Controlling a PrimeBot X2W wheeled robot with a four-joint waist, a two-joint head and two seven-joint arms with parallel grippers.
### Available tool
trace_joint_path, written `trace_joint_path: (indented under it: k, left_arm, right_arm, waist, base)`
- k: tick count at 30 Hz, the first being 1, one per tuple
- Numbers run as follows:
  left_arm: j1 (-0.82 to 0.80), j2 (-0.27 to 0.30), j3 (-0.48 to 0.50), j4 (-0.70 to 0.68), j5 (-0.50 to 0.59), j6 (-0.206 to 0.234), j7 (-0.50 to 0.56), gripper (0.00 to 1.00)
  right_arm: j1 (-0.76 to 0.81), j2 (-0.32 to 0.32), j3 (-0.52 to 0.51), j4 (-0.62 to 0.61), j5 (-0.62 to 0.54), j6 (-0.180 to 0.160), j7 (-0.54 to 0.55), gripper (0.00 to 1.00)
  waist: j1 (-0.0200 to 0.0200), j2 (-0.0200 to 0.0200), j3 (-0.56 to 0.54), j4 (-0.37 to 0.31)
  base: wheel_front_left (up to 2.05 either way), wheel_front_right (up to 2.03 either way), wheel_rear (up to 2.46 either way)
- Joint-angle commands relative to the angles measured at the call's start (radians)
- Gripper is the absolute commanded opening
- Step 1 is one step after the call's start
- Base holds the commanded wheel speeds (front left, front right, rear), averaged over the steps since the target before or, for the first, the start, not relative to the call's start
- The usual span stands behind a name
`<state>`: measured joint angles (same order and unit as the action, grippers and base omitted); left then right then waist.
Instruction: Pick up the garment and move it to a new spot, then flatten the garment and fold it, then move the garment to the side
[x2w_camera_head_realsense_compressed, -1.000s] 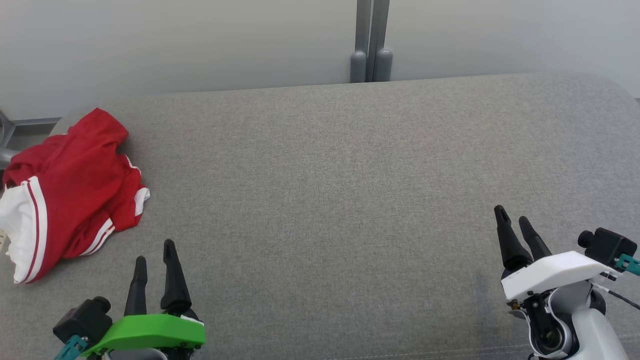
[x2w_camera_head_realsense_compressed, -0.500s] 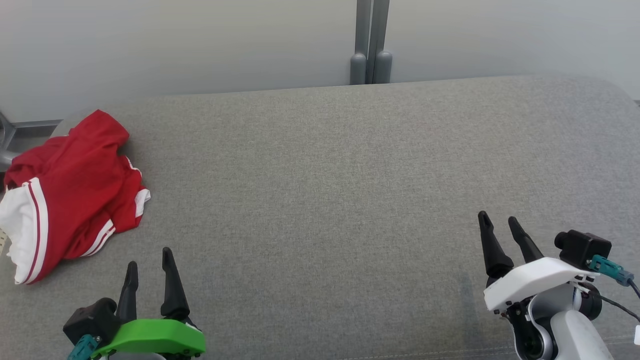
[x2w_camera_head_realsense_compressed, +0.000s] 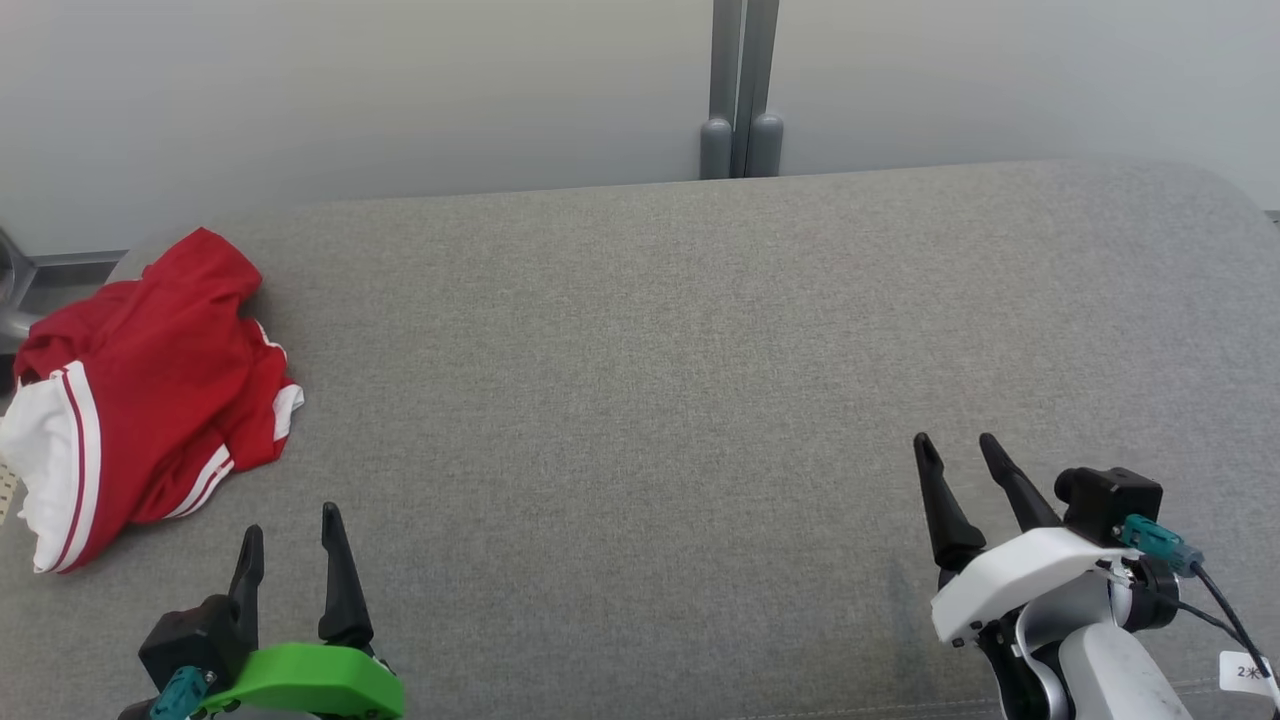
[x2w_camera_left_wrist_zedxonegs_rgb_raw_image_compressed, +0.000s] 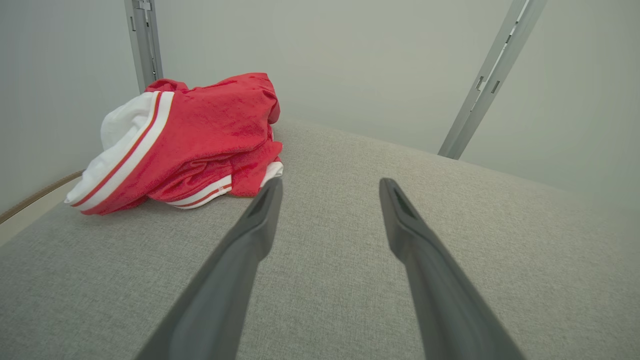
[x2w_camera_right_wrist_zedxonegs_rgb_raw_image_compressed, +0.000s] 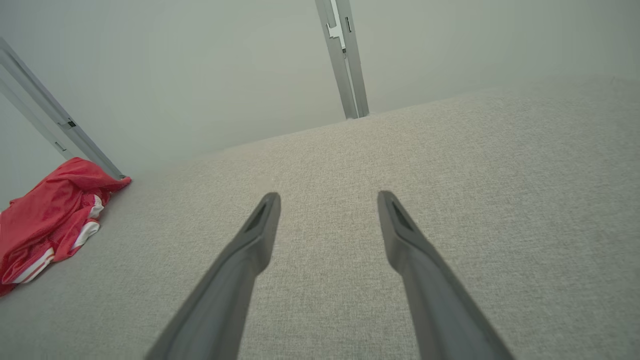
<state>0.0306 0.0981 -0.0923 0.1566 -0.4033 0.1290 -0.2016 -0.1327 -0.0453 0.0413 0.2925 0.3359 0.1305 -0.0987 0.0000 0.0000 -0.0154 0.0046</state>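
Pulled back toward the near edge versus a second ago: left gripper (x2w_camera_head_realsense_compressed: 290, 520) slightly, right gripper (x2w_camera_head_realsense_compressed: 952, 440) more, also drifted left. Small head-camera tilt too, so discount the overall picture shift; no real move of the garment (x2w_camera_head_realsense_compressed: 150, 400).

Both sets of fingers spread wide, holding nothing, hovering over bare grey padded surface (x2w_camera_head_realsense_compressed: 650, 350).

Garment: red with white striped trim, bunched at the far-left corner of the surface, right at the left edge. Overhang there: cannot tell. Long axis roughly near-to-far, leaning right at the far end.

Key relation: lies far and left of the left gripper, near but apart. In the left wrist view, sits ahead and left of the fingers (x2w_camera_left_wrist_zedxonegs_rgb_raw_image_compressed: 260, 220). Well apart from the right gripper, across the whole surface.

Judgement: pick-up not yet started; left arm the obvious choice, reaching far-left. Mind the rounded corner and left edge, with risk of pushing cloth off. Plenty of room centre and right for the new spot and flattening. Grey post (x2w_camera_head_realsense_compressed: 740, 90) beyond the far edge, clear of the path.
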Motion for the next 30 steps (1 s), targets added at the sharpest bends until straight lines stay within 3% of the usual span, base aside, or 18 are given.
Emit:
trace_joint_path:
  k: [1, 13, 30]
  left_arm:
    - [0.010, 0.010, 0.005, -0.014, 0.031, 0.002, 0.009, 1.00]
    - [0.032, 0.017, 0.011, -0.043, 0.117, 0.019, 0.017, 1.00]
    - [0.060, 0.029, 0.038, -0.074, 0.201, 0.039, 0.008, 1.00]
  right_arm:
    - [-0.016, -0.007, 0.013, -0.002, -0.033, 0.000, -0.012, 1.00]
    - [-0.016, -0.007, 0.050, -0.013, -0.111, 0.000, -0.012, 1.00]
    - [-0.001, -0.007, 0.074, -0.020, -0.129, 0.000, -0.067, 1.00]
  waist:
    - [0.0000, 0.0000, -0.003, 0.000]
    - [0.0000, 0.0000, -0.011, -0.002]
    - [0.0000, 0.0000, -0.020, -0.005]
  base:
    - [0.00, 0.00, 0.00]
    - [0.00, 0.00, 0.00]
    - [0.00, 0.00, 0.00]
